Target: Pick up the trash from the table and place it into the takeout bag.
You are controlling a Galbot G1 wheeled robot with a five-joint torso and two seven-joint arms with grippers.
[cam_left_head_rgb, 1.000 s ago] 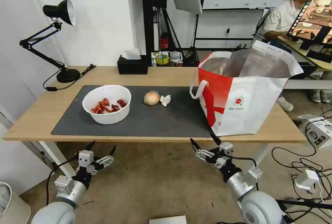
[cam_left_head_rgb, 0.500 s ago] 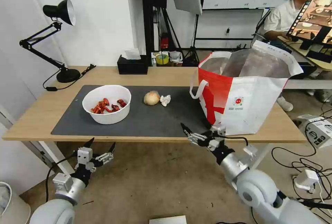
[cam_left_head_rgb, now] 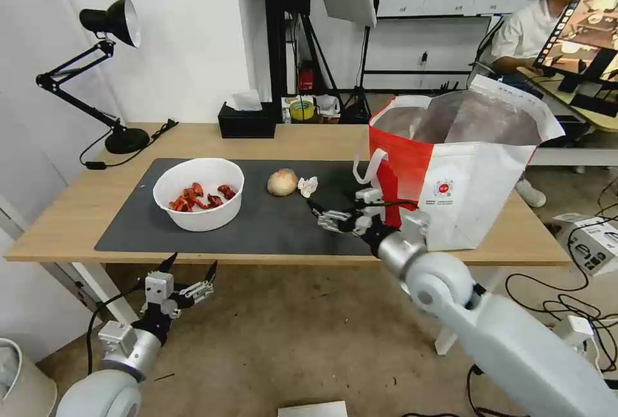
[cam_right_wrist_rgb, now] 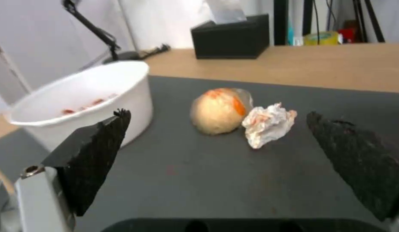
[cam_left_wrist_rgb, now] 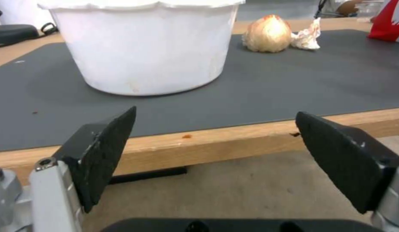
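One round white bowl [cam_left_head_rgb: 199, 202] on the table's [cam_left_head_rgb: 77, 208] grey mat [cam_left_head_rgb: 270, 224] holds red scraps; beside it lie a smooth tan ball [cam_left_head_rgb: 282, 183] and crumpled tissue [cam_left_head_rgb: 308, 186]. Foil lines the boxy takeout bag [cam_left_head_rgb: 463, 179]. Right gripper [cam_left_head_rgb: 324, 213] hovers spread near the tissue; left gripper [cam_left_head_rgb: 192, 271] hangs spread below the table edge.

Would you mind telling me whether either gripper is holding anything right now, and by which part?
Nothing is held. The right gripper is open over the mat, short of the tissue; the left gripper is open below the table edge.
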